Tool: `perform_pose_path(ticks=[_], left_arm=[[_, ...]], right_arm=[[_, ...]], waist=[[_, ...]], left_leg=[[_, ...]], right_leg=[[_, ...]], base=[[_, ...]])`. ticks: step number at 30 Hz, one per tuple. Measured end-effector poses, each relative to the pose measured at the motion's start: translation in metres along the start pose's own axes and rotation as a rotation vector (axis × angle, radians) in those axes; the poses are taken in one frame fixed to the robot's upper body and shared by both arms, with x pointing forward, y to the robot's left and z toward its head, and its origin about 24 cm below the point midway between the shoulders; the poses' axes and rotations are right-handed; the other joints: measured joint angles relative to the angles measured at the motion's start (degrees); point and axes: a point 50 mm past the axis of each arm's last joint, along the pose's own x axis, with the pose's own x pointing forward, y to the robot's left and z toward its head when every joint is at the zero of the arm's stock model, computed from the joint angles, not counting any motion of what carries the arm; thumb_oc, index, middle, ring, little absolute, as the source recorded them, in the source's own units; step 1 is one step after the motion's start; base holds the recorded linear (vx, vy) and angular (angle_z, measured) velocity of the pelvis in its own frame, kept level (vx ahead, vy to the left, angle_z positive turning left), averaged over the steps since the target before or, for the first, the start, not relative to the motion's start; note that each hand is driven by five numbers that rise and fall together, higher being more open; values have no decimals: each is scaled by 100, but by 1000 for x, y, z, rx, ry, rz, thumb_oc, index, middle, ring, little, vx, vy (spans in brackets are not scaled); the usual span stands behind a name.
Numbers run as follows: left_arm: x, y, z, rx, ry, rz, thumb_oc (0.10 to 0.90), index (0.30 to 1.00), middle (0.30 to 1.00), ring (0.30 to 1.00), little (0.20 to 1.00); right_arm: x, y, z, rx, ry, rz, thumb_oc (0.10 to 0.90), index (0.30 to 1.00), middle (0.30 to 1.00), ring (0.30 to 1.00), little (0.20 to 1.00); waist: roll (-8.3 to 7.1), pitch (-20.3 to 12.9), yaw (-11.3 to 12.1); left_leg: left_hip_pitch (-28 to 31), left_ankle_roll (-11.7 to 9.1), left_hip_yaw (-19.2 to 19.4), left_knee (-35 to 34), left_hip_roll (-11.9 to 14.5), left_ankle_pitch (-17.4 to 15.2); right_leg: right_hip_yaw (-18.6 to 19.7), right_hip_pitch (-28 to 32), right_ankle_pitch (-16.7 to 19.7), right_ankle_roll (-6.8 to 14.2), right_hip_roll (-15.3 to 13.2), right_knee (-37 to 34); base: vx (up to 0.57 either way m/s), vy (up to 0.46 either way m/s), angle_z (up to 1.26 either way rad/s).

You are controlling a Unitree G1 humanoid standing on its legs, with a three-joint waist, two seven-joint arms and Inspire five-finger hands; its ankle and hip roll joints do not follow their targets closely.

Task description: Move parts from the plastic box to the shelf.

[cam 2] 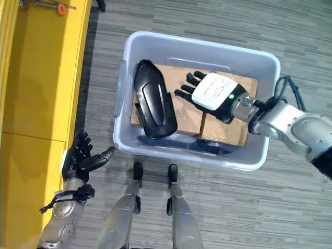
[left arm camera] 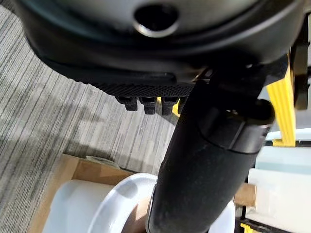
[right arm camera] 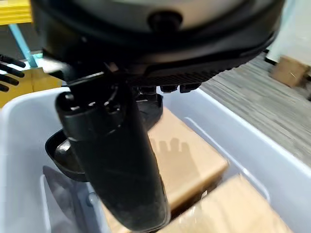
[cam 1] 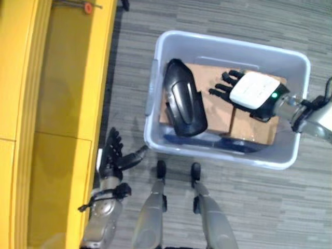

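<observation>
Left eye view: pale grey-blue plastic box found on grey striped carpet, just beside the tall yellow shelf. Inside the box: a black moulded plastic part lying against the wall nearest the shelf, resting on brown cardboard boxes. Right hand held above the cardboard, beside the black part but apart from it, fingers straight and spread, gripping nothing.

Right eye view: left hand hung outside the box, between box and shelf, fingers relaxed and splayed, empty.

Left wrist view: fingertips and thumb extended over the carpet; a white round object on a cardboard sheet noted beyond.

Right wrist view: thumb extended above the box interior, black part and cardboard below, no contact seen.
</observation>
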Motion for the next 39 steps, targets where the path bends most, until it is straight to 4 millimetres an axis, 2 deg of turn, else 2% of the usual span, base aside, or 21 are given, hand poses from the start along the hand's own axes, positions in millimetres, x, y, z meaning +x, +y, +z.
perform_pose_path(ticks=[2, 3, 9, 15, 21, 25, 29, 36, 39], left_arm=[[0, 0, 0, 1, 1, -1, 900, 1000, 1000, 1000, 1000], [0, -2, -1, 2, 4, -9, 900, 1000, 1000, 1000, 1000], [3, -9, 2, -5, -14, -17, 900, 1000, 1000, 1000, 1000], [2, -9, 2, -5, -13, -8, 900, 1000, 1000, 1000, 1000], [2, -11, 2, -7, -15, -14, 900, 1000, 1000, 1000, 1000], [3, -11, 2, -7, -17, -8, 900, 1000, 1000, 1000, 1000], [3, -11, 3, -9, -21, -10, 900, 1000, 1000, 1000, 1000], [2, -13, 3, -11, -23, -1, 900, 1000, 1000, 1000, 1000], [2, -12, 3, -11, -24, 5, 900, 1000, 1000, 1000, 1000]], right_arm=[[2, -4, -3, -22, 5, 0, 900, 1000, 1000, 1000, 1000], [3, -4, -4, -24, 13, 2, 900, 1000, 1000, 1000, 1000], [21, -15, 6, -115, -63, 2, 900, 1000, 1000, 1000, 1000], [22, -19, 4, -123, -57, -8, 900, 1000, 1000, 1000, 1000], [26, -19, 1, -152, -48, 5, 900, 1000, 1000, 1000, 1000], [34, -21, 9, -167, -76, -10, 900, 1000, 1000, 1000, 1000], [40, -17, 13, -159, -89, 6, 900, 1000, 1000, 1000, 1000], [39, -2, -3, -152, -13, 72, 900, 1000, 1000, 1000, 1000], [39, 0, -4, -149, -7, 79, 900, 1000, 1000, 1000, 1000]], waist=[[0, 0, 17], [-3, 1, 95], [-26, 14, 124], [-28, 14, 270], [-28, 13, 254], [-28, 13, 264], [-27, 13, 263], [-26, 12, 276], [-26, 12, 270]], left_leg=[[-70, -7, -81, 0, -3, 35], [-95, -7, -100, -2, -6, 48], [-385, -42, -386, -4, -8, 157], [-488, -45, -413, -8, -14, 179], [-660, -77, -571, -3, -16, 240], [-801, -74, -611, 3, -27, 275], [-926, -82, -652, 6, -38, 314], [-1319, -94, -751, 10, -76, 404], [-1418, -91, -745, 10, -87, 414]], right_leg=[[-63, -57, -7, 0, -3, 45], [-86, -123, -56, -22, -9, 147], [-319, -350, -102, -43, -20, 244], [-365, -466, -143, -49, -30, 332], [-507, -602, -168, -73, -37, 376], [-515, -793, -199, -101, -51, 513], [-555, -964, -242, -108, -70, 635], [-653, -1455, -345, -136, -130, 937], [-646, -1590, -374, -134, -144, 1014]], base=[[-8, -2, 16], [-11, -4, 12], [-2, -1, 20], [1, 0, 4], [3, -3, 11], [1, 2, 1], [3, -5, 4], [6, -4, 8], [0, 0, 0]])
